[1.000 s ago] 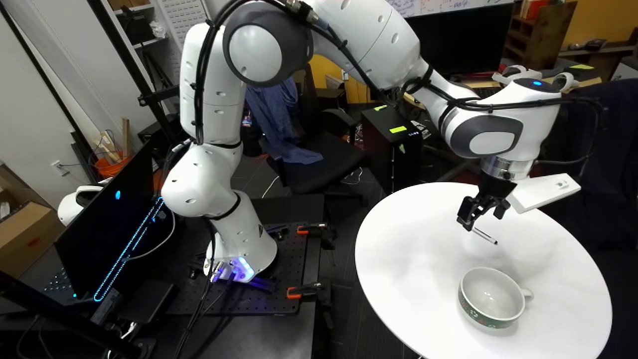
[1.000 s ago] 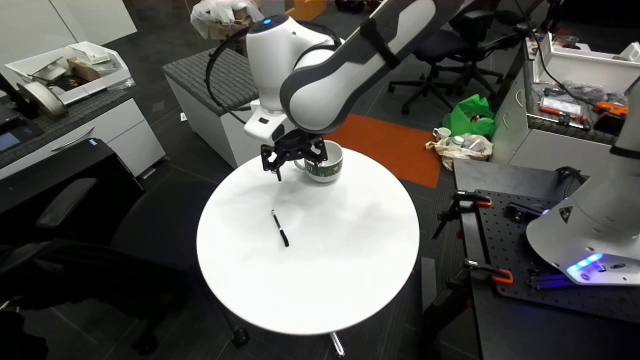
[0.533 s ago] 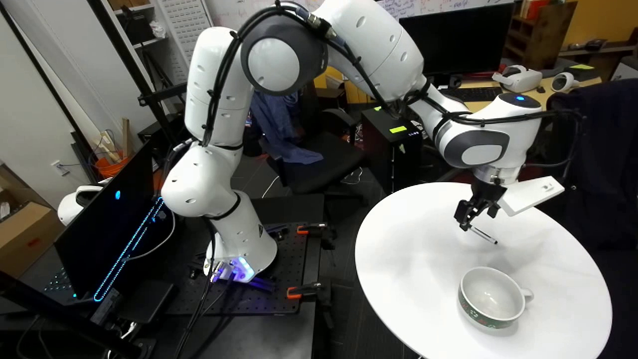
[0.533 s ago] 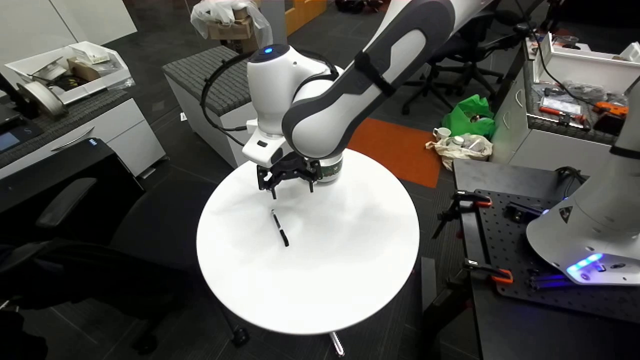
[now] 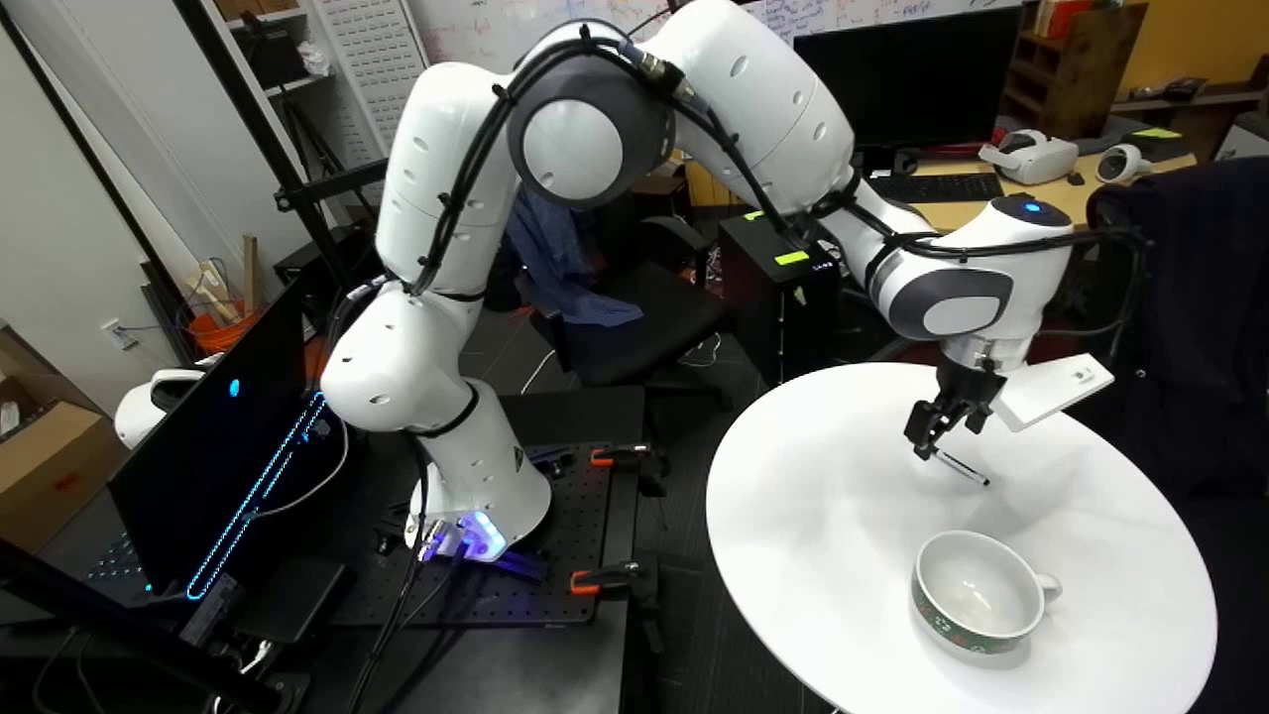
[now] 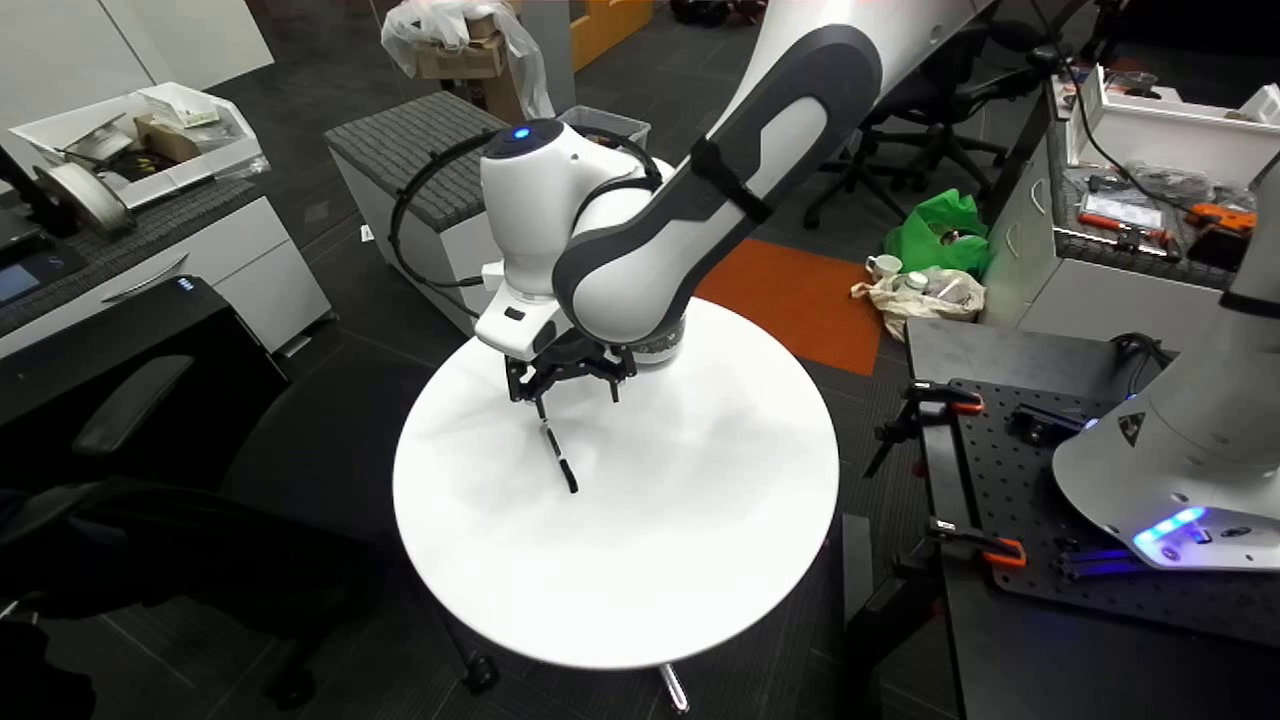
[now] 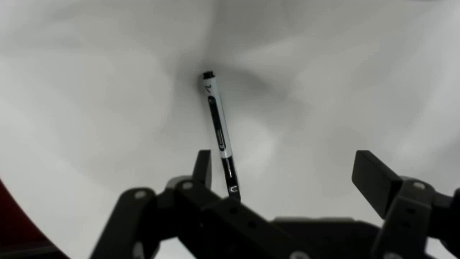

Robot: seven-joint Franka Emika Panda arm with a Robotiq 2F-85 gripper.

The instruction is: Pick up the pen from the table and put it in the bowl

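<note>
The pen [image 5: 964,469] lies on the round white table [image 5: 813,516]. It has a white barrel with black ends, and it also shows in an exterior view [image 6: 562,465] and in the wrist view [image 7: 220,126]. My gripper [image 6: 578,402] is open and empty, low over the table at one end of the pen. In the wrist view the gripper [image 7: 282,162] has the pen between its fingers, close to the left finger; the pen's near end is hidden behind the gripper. The white bowl [image 5: 977,585] has a handle and a green patterned outside; the arm partly hides it [image 6: 662,347].
A white plate-like part [image 5: 1056,389] sticks out from the wrist. The robot stands on a black desk [image 6: 1090,640] beside the table, with orange-tipped clamps [image 6: 970,545] at its edge. A black chair [image 6: 310,440] stands close to the table.
My gripper has come down toward the table and closer to the pen, and my arm now covers more of the bowl in an exterior view. It stays open. The pen and the bowl have not moved.
</note>
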